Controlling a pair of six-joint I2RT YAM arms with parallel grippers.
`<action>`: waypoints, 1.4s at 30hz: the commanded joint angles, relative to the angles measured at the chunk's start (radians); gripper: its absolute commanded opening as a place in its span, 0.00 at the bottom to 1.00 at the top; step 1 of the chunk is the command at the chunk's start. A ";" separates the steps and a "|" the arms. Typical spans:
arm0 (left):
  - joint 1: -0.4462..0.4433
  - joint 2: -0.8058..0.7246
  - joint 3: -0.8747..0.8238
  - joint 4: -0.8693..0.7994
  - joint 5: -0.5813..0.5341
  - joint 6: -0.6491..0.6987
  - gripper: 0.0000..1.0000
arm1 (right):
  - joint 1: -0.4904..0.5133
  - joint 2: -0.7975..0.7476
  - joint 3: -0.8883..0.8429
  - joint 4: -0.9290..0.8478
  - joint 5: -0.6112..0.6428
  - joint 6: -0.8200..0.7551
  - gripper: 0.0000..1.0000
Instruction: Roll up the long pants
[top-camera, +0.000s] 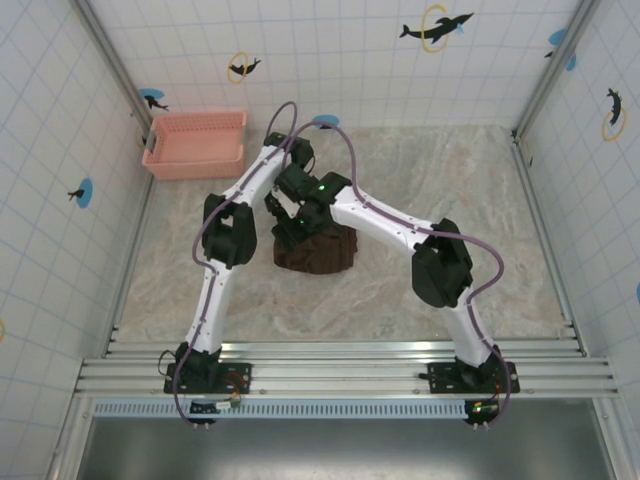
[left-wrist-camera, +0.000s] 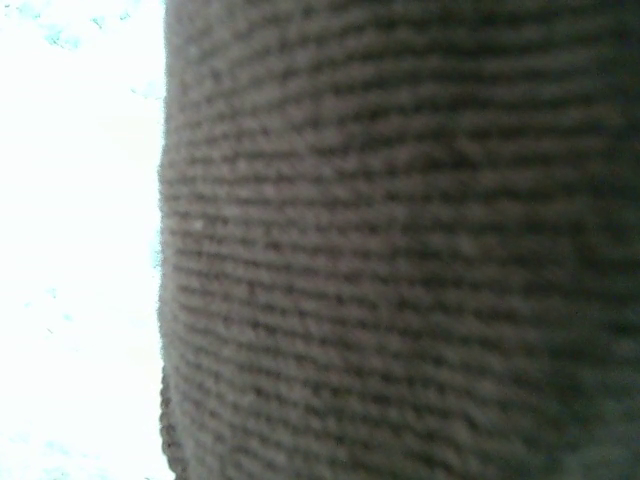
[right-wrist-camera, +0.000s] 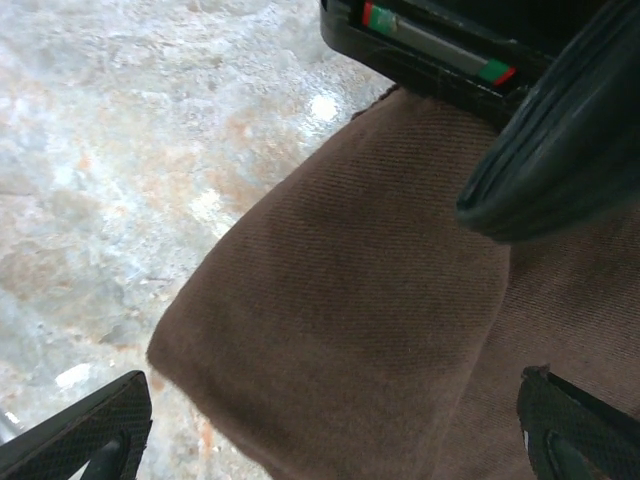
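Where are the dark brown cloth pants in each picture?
Top external: the dark brown cloth pants lie bunched in the middle of the table.
Left wrist: the pants are very close, across the centre and right.
Right wrist: the pants run from the centre to the lower right.
Shared landmark: the pale marbled tabletop beside them.

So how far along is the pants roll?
Done: the pants are already gathered into one compact bundle, with no legs trailing out. In hand: both arms are down on it. The right claw is open, astride a folded edge. The left claw is pressed close against the cloth, and I can't tell its grip. Left: probably the final tuck and release. How neat the roll is isn't clear from above.
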 joint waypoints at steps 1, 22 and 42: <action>-0.039 -0.033 -0.014 -0.007 0.020 -0.031 0.00 | 0.022 0.096 0.050 -0.010 0.031 0.011 0.97; -0.053 -0.064 -0.092 0.072 0.138 -0.066 0.00 | 0.008 0.300 0.118 0.026 -0.073 0.041 0.72; -0.049 -0.194 -0.232 0.292 0.337 -0.255 0.00 | -0.053 0.304 -0.017 -0.001 -0.043 -0.021 0.14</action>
